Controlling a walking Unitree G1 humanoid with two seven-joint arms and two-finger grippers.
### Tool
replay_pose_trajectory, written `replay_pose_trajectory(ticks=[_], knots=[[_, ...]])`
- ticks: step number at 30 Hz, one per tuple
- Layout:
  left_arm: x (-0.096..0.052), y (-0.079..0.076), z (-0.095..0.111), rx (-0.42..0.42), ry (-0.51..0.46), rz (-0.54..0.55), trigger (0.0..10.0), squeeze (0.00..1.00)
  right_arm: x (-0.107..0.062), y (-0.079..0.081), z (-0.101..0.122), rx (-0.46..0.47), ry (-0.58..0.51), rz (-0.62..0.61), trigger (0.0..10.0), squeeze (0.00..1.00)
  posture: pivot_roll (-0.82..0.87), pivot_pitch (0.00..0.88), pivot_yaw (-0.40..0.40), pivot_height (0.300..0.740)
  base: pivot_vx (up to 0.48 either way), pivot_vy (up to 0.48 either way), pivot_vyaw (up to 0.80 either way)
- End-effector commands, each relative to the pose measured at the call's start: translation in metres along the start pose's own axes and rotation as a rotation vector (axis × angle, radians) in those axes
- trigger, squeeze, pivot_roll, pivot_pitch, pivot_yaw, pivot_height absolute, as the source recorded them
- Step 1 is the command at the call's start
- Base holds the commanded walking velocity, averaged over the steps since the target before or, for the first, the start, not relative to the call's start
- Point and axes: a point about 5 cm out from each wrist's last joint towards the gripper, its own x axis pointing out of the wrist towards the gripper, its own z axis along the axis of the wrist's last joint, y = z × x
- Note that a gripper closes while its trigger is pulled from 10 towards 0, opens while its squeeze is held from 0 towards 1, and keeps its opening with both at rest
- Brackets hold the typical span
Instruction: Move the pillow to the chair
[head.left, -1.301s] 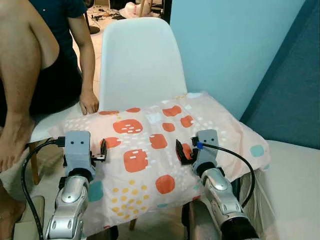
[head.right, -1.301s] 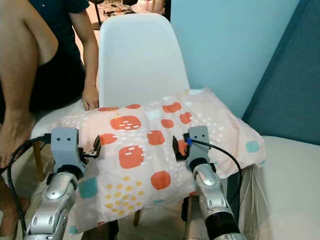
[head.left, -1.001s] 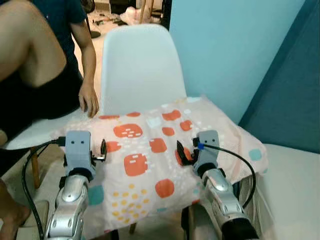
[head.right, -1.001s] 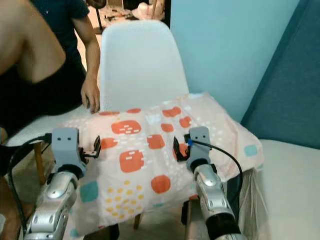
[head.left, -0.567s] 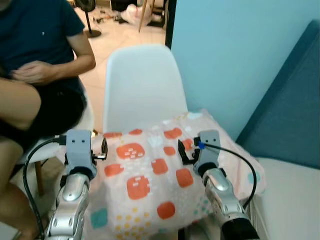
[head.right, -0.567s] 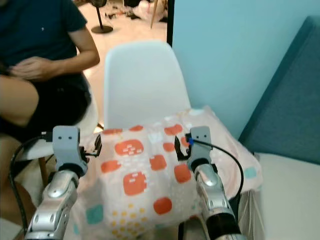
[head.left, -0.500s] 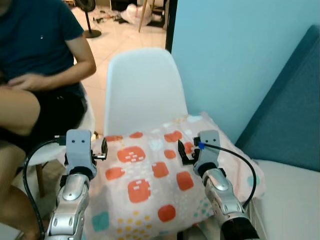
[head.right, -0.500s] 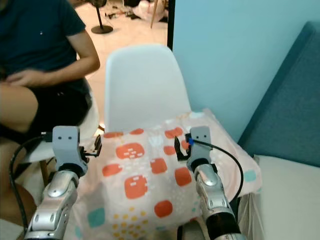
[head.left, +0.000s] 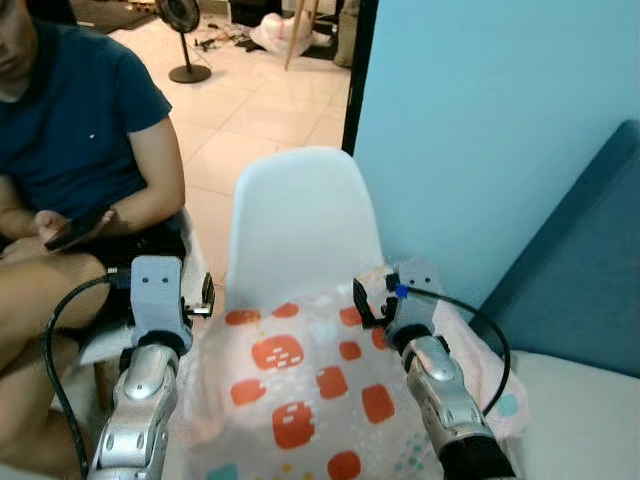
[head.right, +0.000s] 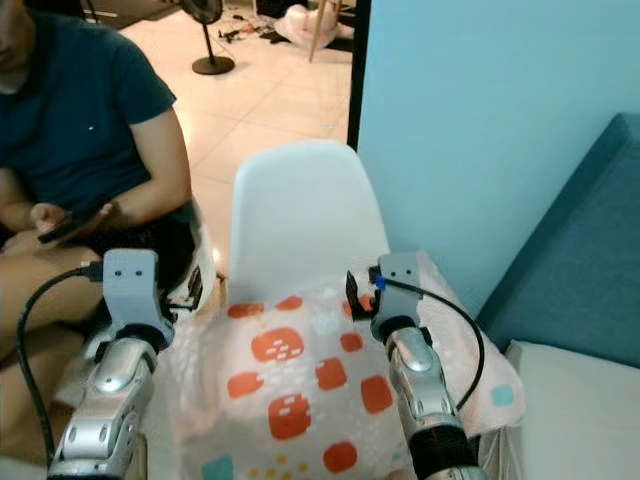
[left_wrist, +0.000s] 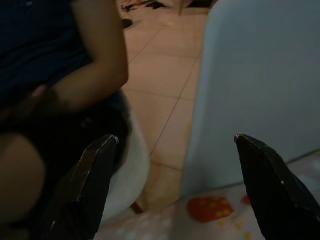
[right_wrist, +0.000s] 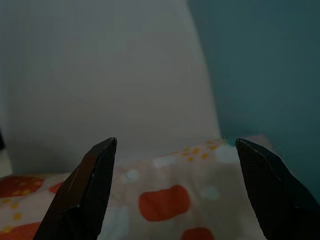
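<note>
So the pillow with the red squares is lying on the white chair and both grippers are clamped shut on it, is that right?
Not quite. The pillow does lie on the white chair, but both wrist views show the left gripper and the right gripper with fingers spread wide, clamped on nothing.

The pillow (head.left: 310, 390) covers the chair (head.left: 300, 235) seat, hemmed between a seated person (head.left: 80, 170) and the blue wall (head.left: 480, 120).
</note>
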Motion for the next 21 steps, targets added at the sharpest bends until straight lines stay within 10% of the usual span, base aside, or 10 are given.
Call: replay_pose_trajectory(ticks=[1,8,12,14,18,21], knots=[[-0.002,0.001,-0.002,0.014,0.008,-0.007,10.0,0.0,-0.002,-0.002,-0.004,0.013,0.007,-0.017,10.0,0.0,0.07,0.098,-0.022,0.74,0.0,0.0,0.0],[-0.002,-0.001,-0.012,0.016,0.053,-0.025,10.0,0.0,-0.004,0.001,-0.02,0.014,0.098,-0.002,10.0,0.0,0.07,0.096,-0.02,0.74,0.0,0.0,0.0],[-0.007,-0.002,-0.055,-0.091,0.249,0.014,10.0,0.0,-0.016,0.008,-0.061,-0.035,0.304,0.072,10.0,0.0,0.07,0.089,-0.026,0.74,0.0,0.0,0.0],[-0.023,-0.006,-0.105,-0.174,0.493,0.021,10.0,0.0,-0.028,0.007,-0.087,0.041,0.425,0.035,10.0,0.0,0.06,0.082,-0.028,0.74,0.0,0.0,0.0],[-0.045,-0.017,-0.135,-0.053,0.658,-0.101,10.0,0.0,-0.044,0.008,-0.11,-0.015,0.558,0.038,10.0,0.0,0.05,0.071,-0.024,0.74,0.0,0.0,0.0],[-0.05,-0.022,-0.139,-0.118,0.689,-0.121,10.0,0.0,-0.049,0.015,-0.115,-0.031,0.572,0.1,10.0,0.0,0.05,0.062,-0.025,0.74,0.0,0.0,0.0]])
